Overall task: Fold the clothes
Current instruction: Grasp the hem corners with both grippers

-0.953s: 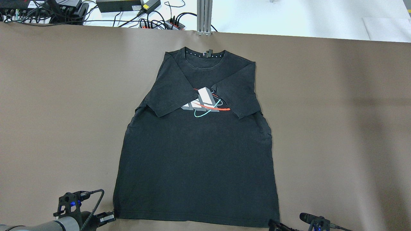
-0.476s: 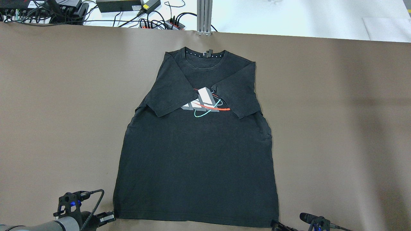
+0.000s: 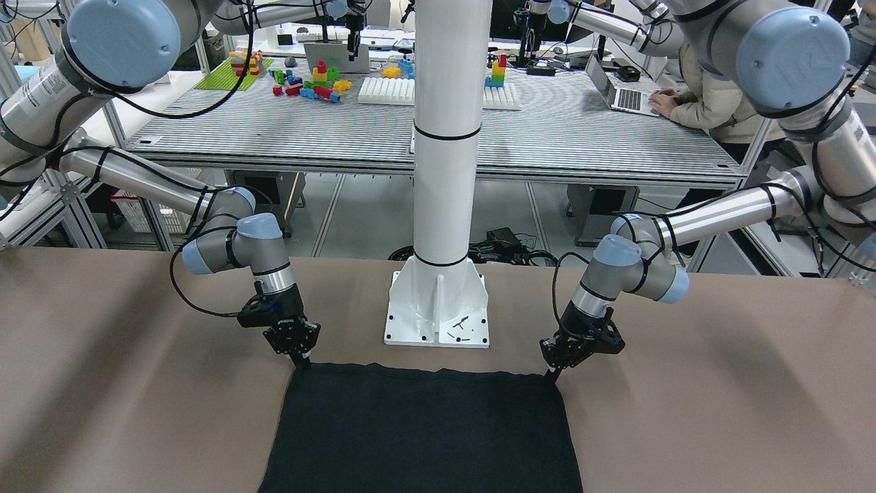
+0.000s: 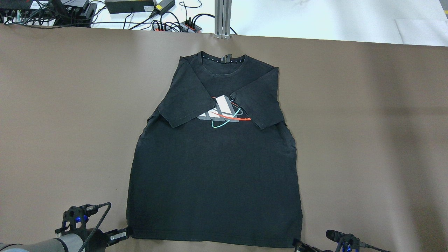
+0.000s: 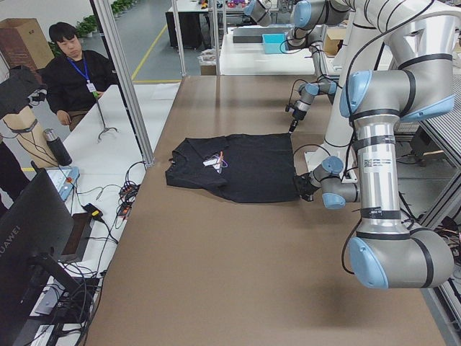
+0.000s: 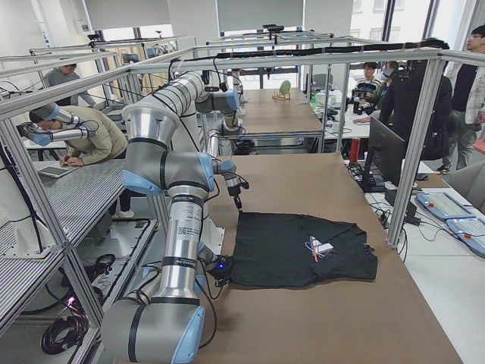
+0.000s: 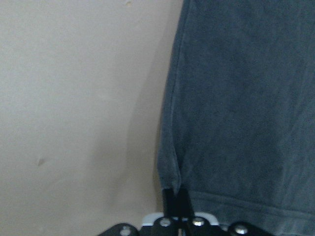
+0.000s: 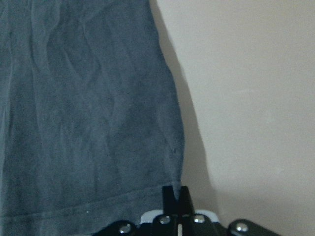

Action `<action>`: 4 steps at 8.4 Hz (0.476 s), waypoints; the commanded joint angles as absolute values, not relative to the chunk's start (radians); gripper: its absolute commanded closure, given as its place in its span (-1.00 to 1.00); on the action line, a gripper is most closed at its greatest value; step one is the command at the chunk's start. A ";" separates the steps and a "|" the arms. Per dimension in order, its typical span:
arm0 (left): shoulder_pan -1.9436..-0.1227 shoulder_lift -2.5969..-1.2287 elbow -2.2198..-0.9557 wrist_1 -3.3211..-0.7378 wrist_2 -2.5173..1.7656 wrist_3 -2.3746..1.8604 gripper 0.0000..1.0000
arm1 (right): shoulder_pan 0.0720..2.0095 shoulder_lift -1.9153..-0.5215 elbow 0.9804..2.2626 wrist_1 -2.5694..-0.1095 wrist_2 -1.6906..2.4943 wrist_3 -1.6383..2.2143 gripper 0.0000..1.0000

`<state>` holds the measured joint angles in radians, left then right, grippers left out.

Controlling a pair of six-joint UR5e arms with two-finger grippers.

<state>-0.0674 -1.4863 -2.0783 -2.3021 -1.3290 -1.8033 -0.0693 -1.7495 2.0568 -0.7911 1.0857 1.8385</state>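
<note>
The clothes are one black T-shirt (image 4: 213,182) with a white, red and teal print, lying flat on the brown table cover, collar at the far side and both sleeves folded in over the chest. My left gripper (image 4: 126,232) is shut on the hem's near left corner, as the left wrist view (image 7: 176,194) shows. My right gripper (image 4: 297,244) is shut on the near right corner, as the right wrist view (image 8: 177,191) shows. In the front-facing view the shirt (image 3: 424,431) lies between the left gripper (image 3: 551,373) and the right gripper (image 3: 301,363).
The white pillar's base (image 3: 438,308) stands just behind the hem between the arms. Cables and power strips (image 4: 168,21) and an aluminium post (image 4: 223,17) sit past the table's far edge. Bare brown cover (image 4: 52,122) lies on both sides of the shirt.
The near left hem corner has drawn a little inward and away from the table's near edge with my left gripper. The right corner and hem shifted slightly too.
</note>
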 commanded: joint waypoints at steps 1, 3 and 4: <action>-0.162 -1.489 -2.137 -2.296 -1.432 -1.737 1.00 | -0.028 -1.747 2.169 -0.820 1.109 1.704 1.00; -0.301 -1.531 -2.137 -2.261 -1.564 -1.631 1.00 | 0.134 -1.706 2.194 -0.880 1.248 1.599 1.00; -0.396 -1.604 -2.137 -2.158 -1.665 -1.620 1.00 | 0.238 -1.689 2.192 -0.905 1.363 1.591 1.00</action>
